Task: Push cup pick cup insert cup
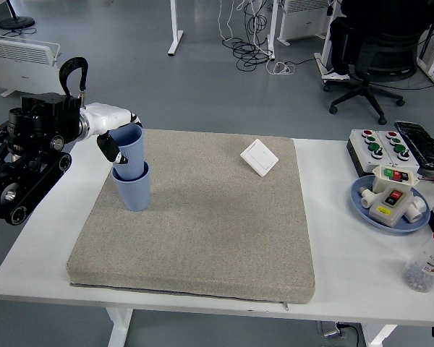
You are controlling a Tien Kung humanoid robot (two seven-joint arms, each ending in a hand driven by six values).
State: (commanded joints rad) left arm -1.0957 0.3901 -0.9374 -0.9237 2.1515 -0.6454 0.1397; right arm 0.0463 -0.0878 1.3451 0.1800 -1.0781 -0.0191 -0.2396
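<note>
Two light blue plastic cups (132, 177) stacked at left, one grey fabric mat (202, 217), one white square switch plate (260, 157), one round blue plate (364, 202) far right, one clear bottle (427, 264) lower right.
</note>
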